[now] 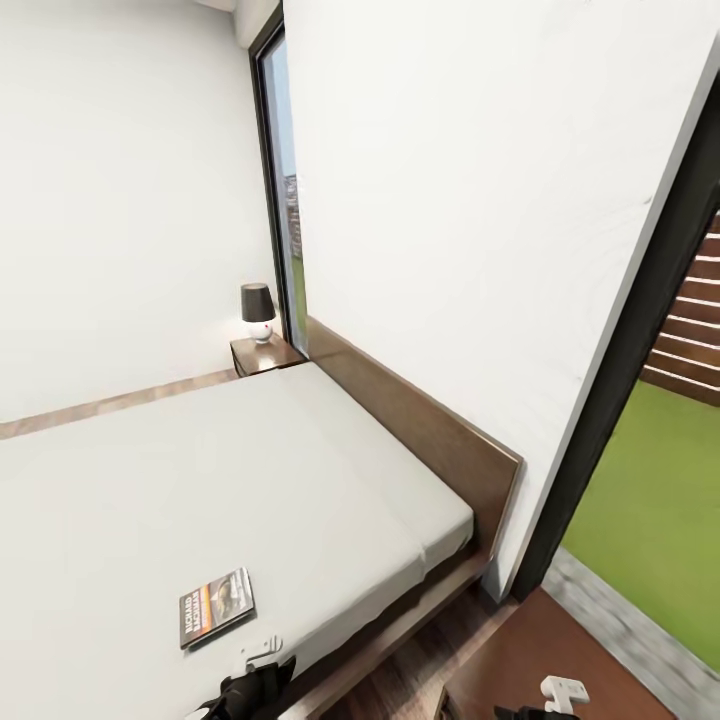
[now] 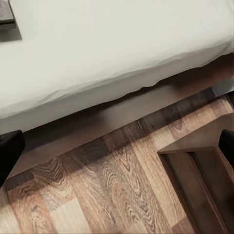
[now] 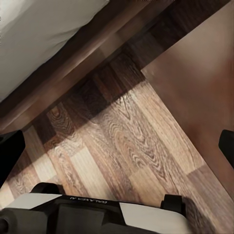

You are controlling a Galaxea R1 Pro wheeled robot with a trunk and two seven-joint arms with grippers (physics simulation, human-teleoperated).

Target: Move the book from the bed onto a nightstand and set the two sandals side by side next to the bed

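The book (image 1: 216, 606) lies flat, cover up, near the off-white bed's (image 1: 200, 480) near edge. A dark nightstand (image 1: 266, 353) stands beside the headboard's far end.

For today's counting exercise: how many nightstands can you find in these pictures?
2. One nightstand stands in the far corner beside the headboard, with a lamp on it; the other is near, at the bed's close side.

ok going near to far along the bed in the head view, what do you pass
left claw → book → mattress → nightstand → lamp → window
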